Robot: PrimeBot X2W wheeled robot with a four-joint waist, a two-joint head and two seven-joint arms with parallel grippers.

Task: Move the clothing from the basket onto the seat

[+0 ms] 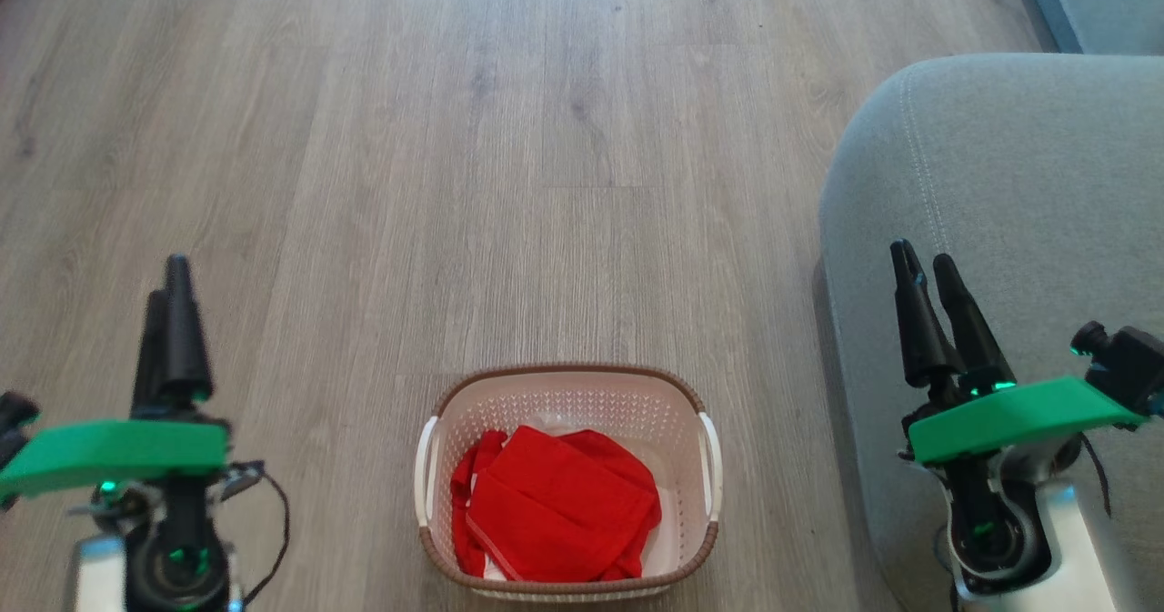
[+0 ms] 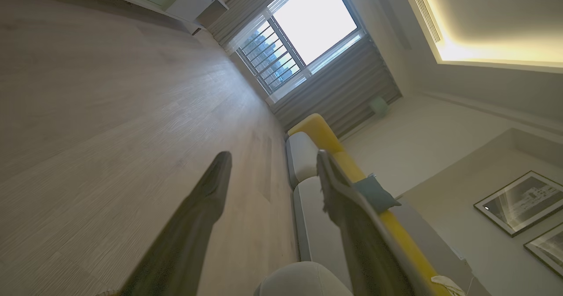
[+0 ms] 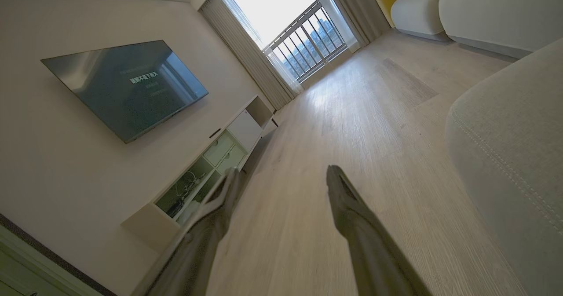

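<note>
In the head view the basket [image 1: 568,372] stands on the floor [image 1: 455,139] at 6 o'clock. It is a small rounded-rectangular tub of cream plastic, its walls pierced with rows of tiny holes and its rim a brown woven-look band, with 2 smooth white handles [image 1: 425,471] on its 9 and 3 o'clock sides. The clothing [image 1: 555,503] lies inside it: soft, bright red fabric folded into flat overlapping layers, with a sliver of white at the lower edge. It covers most of the basket's bottom and leaves bare plastic along the 3 o'clock wall. The floor is matt, pale grey-brown planks with streaked wood grain. The seat [image 1: 1018,185] takes up the 3 o'clock side, a large cushion of grey woven upholstery with a rounded corner and a line of pale stitching [image 1: 918,157] following its edge. It sits apart from the basket, with a strip of floor between them. The left end effector [image 1: 171,275] hangs at 8 o'clock over bare floor, its 2 long, dark, tapered fingers pointing toward 12 o'clock above a flat green plate [image 1: 114,448]. The right end effector [image 1: 920,254], built the same, shows at 4 o'clock against the seat. Both are released: each wrist view shows the 2 fingers [image 2: 206,199] spread well apart with nothing between them. The right wrist view also takes in a flat dark television [image 3: 123,89] on a pale wall above a low white cabinet [image 3: 220,151].
</note>
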